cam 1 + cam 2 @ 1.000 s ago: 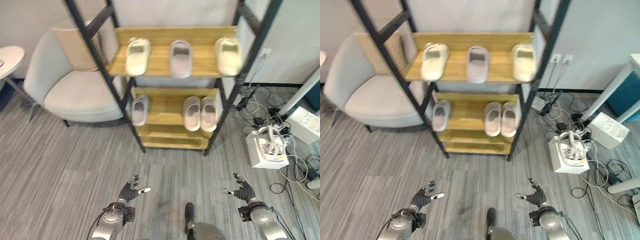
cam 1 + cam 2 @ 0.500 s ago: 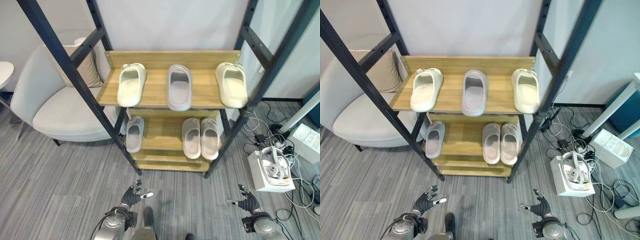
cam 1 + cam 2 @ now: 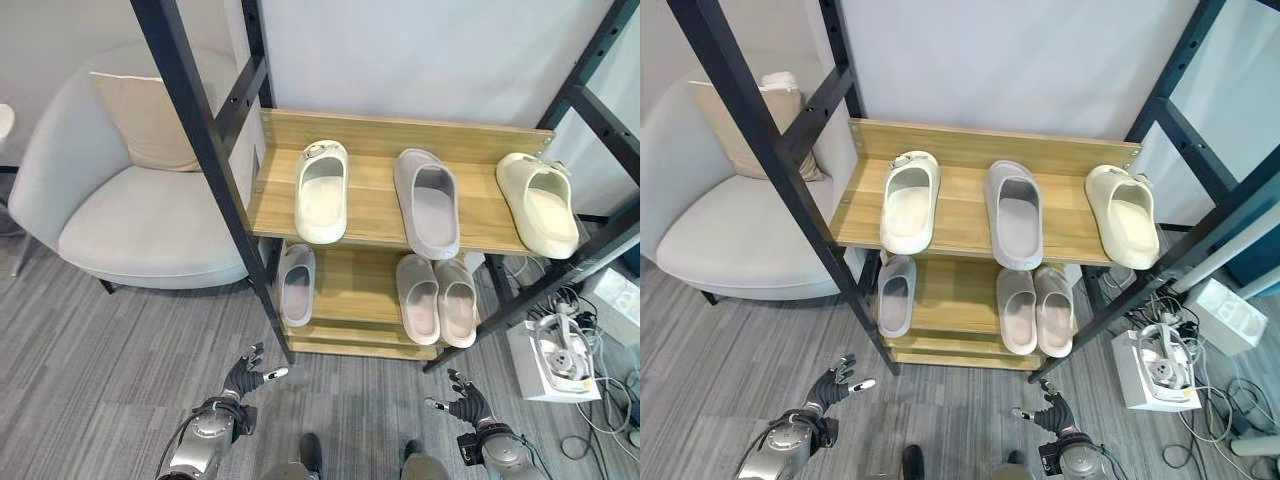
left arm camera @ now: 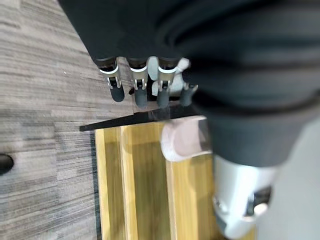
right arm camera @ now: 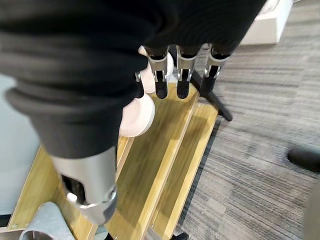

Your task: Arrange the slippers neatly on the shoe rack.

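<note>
Nearest, low at 7 o'clock in the left eye view: left hand, fingers spread and relaxed, holding nothing, hovering over grey wood-grain floor. At 5 o'clock, right hand, likewise splayed and empty, above the same floor. In the wrist views, fingers of the left and fingers of the right hanging straight, apart, touching nothing, with the lower boards of the rack just past them.

Beyond the hands, toward 12 o'clock: shoe rack of black slanted posts and wooden shelves. On the lower shelf, a single grey slipper at the 9 o'clock end, well apart from a pale pink pair lying side by side and touching toward 3 o'clock. At 3 o'clock of the rack's foot, on the floor, a white box holding a headset, amid cables.

Higher and farther, on the upper shelf: a cream slipper at 9 o'clock, a grey slipper in the middle, another cream slipper at the 3 o'clock end, angled slightly, all three apart from one another, toes pointing away.

Farther still, at 10 o'clock beside the rack: a light grey armchair with a beige cushion leaning on its back. Behind everything, a white wall.
</note>
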